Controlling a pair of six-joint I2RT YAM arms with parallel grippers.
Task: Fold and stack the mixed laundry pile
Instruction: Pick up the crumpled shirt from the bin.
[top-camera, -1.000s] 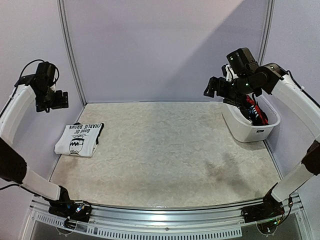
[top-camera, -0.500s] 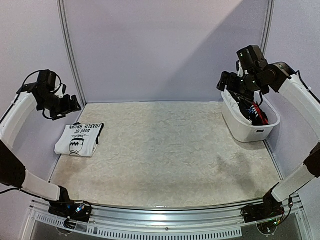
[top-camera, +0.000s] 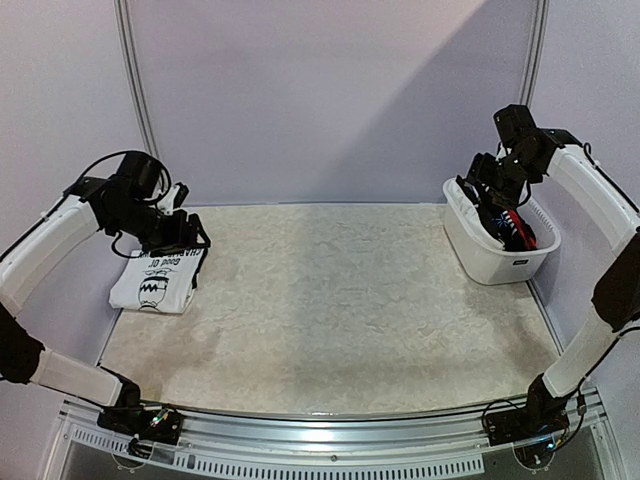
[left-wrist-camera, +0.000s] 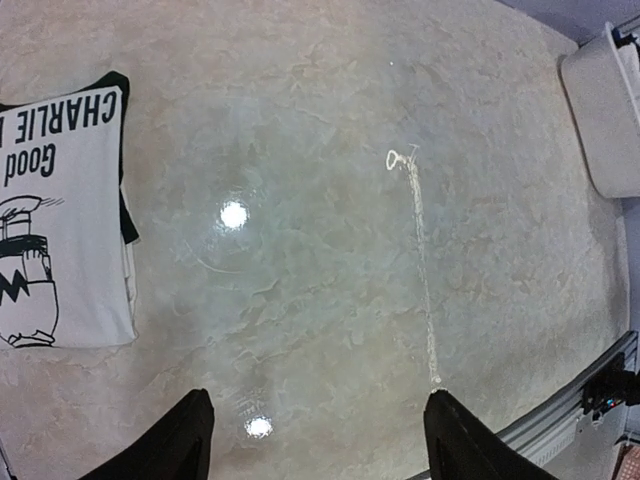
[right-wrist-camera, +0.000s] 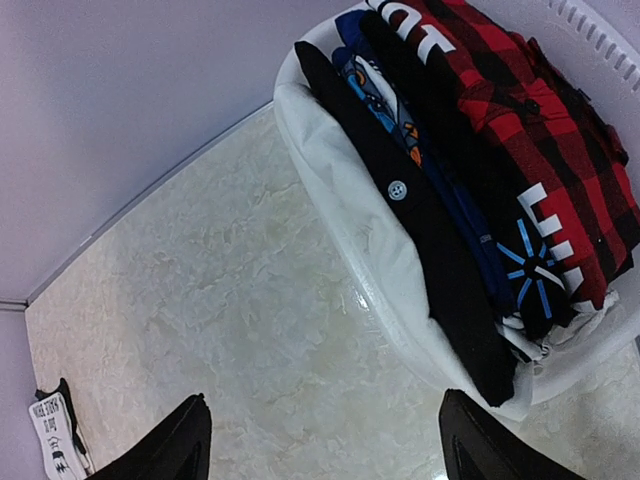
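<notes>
The mixed laundry pile (right-wrist-camera: 470, 170) lies in a white tub (top-camera: 497, 264). It holds a red-black plaid piece with white lettering (right-wrist-camera: 545, 120), a black buttoned piece (right-wrist-camera: 420, 240) and blue ones. A folded white T-shirt with black print (top-camera: 153, 282) (left-wrist-camera: 60, 230) lies on the table at the left. My left gripper (top-camera: 186, 236) (left-wrist-camera: 315, 400) hovers by the T-shirt's far right corner, jaws wide apart and empty. My right gripper (top-camera: 478, 182) (right-wrist-camera: 320, 405) hangs over the tub's left rim (right-wrist-camera: 345, 215), also open and empty.
The beige marbled tabletop (top-camera: 330, 300) stretches between the T-shirt and the tub. Lilac walls with metal posts (top-camera: 135, 100) close off the back and sides. A metal rail (top-camera: 330, 425) runs along the near edge.
My left arm has swung down and to the right, from beside the wall to above the T-shirt. My right arm has moved right and down over the tub. Both stay empty.
</notes>
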